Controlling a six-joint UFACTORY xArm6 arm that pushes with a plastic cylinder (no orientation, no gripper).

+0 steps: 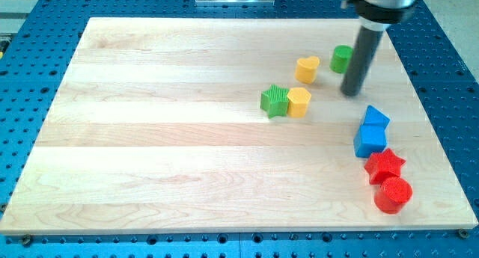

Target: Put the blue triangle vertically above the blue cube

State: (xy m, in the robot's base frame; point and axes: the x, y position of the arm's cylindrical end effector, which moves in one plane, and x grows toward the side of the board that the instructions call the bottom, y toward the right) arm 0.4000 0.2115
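The blue triangle [376,117] lies on the wooden board [165,138] at the view's right, touching the top edge of the blue cube [370,140], which sits just below it. My tip [352,92] is above and slightly left of the blue triangle, a short gap apart from it. The rod rises from there to the view's top right and hides part of the green cylinder.
A green cylinder [341,58] stands just left of the rod, a yellow heart [307,69] left of that. A green star [275,101] and a yellow hexagon [299,102] touch mid-board. A red star [385,165] and a red cylinder [393,194] lie below the blue cube.
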